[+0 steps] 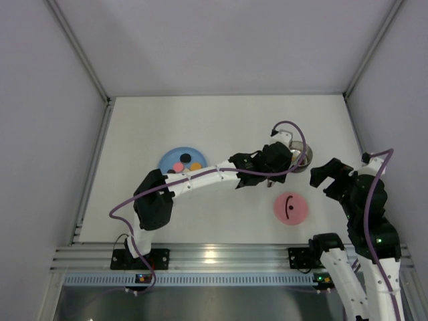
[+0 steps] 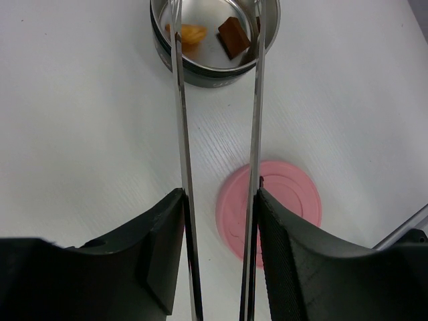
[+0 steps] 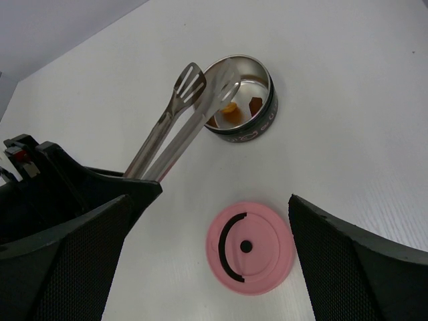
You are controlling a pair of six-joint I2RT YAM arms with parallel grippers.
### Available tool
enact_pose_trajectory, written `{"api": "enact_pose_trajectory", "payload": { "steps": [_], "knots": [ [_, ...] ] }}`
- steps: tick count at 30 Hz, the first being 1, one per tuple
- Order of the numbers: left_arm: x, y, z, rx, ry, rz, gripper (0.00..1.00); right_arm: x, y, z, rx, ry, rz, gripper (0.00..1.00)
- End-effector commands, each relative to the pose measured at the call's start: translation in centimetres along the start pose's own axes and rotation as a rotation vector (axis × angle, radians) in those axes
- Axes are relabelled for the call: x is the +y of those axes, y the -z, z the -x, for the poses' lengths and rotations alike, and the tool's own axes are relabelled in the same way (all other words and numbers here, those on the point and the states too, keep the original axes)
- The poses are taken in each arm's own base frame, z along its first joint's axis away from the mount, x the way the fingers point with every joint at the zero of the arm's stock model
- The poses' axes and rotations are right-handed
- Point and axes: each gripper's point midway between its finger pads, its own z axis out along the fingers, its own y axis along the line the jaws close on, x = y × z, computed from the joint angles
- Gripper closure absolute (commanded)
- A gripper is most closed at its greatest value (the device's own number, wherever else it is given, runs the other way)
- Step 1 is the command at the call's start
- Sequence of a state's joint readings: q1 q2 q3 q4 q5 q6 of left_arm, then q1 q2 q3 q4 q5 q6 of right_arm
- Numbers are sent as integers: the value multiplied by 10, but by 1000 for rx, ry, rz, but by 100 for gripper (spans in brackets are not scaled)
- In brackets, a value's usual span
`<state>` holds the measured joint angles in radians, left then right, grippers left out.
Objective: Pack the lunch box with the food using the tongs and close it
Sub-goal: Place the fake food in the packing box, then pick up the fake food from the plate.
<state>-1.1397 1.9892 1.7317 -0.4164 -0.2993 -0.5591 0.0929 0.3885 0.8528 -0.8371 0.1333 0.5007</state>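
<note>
Top external view alone shows the blue plate (image 1: pixel 167 155) holding food (image 1: pixel 178 166); left wrist view shows an orange piece (image 2: pixel 190 32) and a brown piece (image 2: pixel 233 37) inside the lunch box (image 2: pixel 200 75). Lettering on its side is unreadable. Reaching far rightward, the left gripper (image 2: pixel 219 221) clamps the tongs (image 2: pixel 182 134) over the box; the right gripper (image 3: pixel 221 194) gapes wide above the pink lid (image 3: pixel 251 247).

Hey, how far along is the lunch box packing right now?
Done: an orange piece and a brown piece lie in the lunch box. In hand: the left end effector holds the tongs over it. Left: pieces on the blue plate, then the pink lid, not yet on.
</note>
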Motion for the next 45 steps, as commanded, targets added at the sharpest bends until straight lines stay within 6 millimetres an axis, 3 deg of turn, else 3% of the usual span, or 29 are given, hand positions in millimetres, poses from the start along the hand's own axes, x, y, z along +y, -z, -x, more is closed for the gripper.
{"api": "enact_pose_trajectory", "payload": {
  "steps": [1,8,12,16,17,18,21,23,25,26,28,31,36,45],
  "knots": [
    [-19,12,38,-103,15,-65,49,2,4,11,-21,5,-2,1],
    [-7,29,49,-146,19,-21,52,3,3,12,-19,5,0,1],
    [10,63,68,-221,28,18,51,3,2,10,-19,4,2,1],
    [37,90,69,-253,42,98,51,3,0,6,-10,1,7,1],
    [48,91,59,-238,39,130,51,3,-1,5,-9,0,8,1],
    [55,106,62,-257,55,144,51,3,-2,5,-7,0,8,1],
    [98,128,42,-254,118,300,48,4,-4,2,-2,-3,15,0],
    [136,138,18,-218,164,434,47,4,-7,-2,7,-5,19,1],
    [160,153,10,-229,225,497,47,7,-9,-3,11,-11,32,1],
    [178,156,-8,-194,216,545,47,6,-12,-6,24,-12,33,1],
    [197,170,-14,-208,276,573,46,8,-15,-10,35,-16,44,1],
    [231,180,-45,-171,308,636,46,9,-17,-13,41,-22,54,0],
    [263,191,-63,-162,368,673,45,10,-20,-16,49,-25,62,0],
    [272,173,-77,-97,364,671,44,11,-20,-18,60,-26,68,0]
  ]
}}
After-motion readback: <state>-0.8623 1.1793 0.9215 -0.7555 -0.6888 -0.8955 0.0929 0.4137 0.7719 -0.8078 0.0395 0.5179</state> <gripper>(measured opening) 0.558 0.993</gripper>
